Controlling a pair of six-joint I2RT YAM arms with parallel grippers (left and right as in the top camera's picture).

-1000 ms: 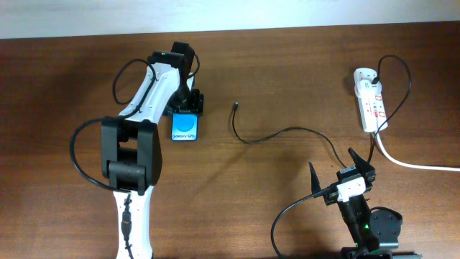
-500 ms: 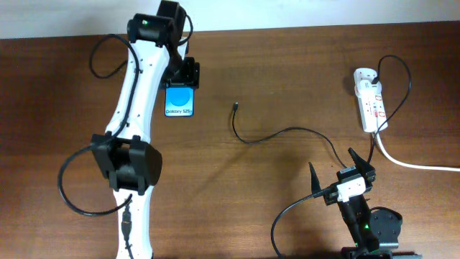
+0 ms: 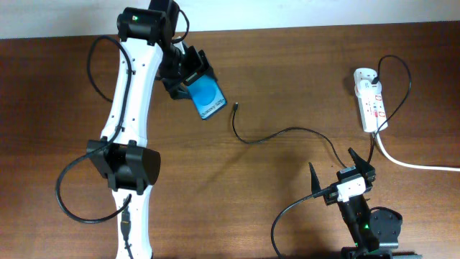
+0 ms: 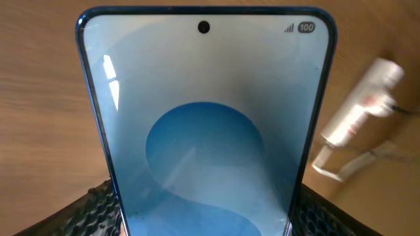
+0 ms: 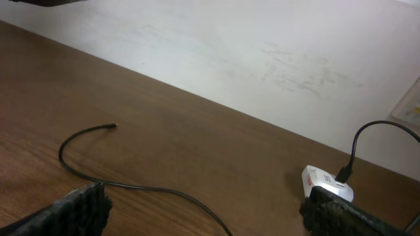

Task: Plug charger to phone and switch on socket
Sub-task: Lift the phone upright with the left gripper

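My left gripper (image 3: 188,77) is shut on the phone (image 3: 208,98), which has a bright blue screen and is held tilted above the table at the back left. In the left wrist view the phone (image 4: 205,124) fills the frame between my fingers. The charger (image 3: 287,132) is a thin black cable; its connector tip (image 3: 236,107) lies on the table just right of the phone, and its plug sits in the socket (image 3: 370,101), a white power strip at the right. My right gripper (image 3: 342,174) is open and empty near the front, with the charger (image 5: 125,185) and socket (image 5: 326,183) ahead of it.
A thick white cord (image 3: 413,162) runs from the socket off the right edge. A white wall (image 5: 262,59) stands behind the table's far edge. The blurred socket shows in the left wrist view (image 4: 357,118).
My left arm has lifted the phone off the table and swung it right, turning it at an angle towards the connector tip. The right arm has not moved.
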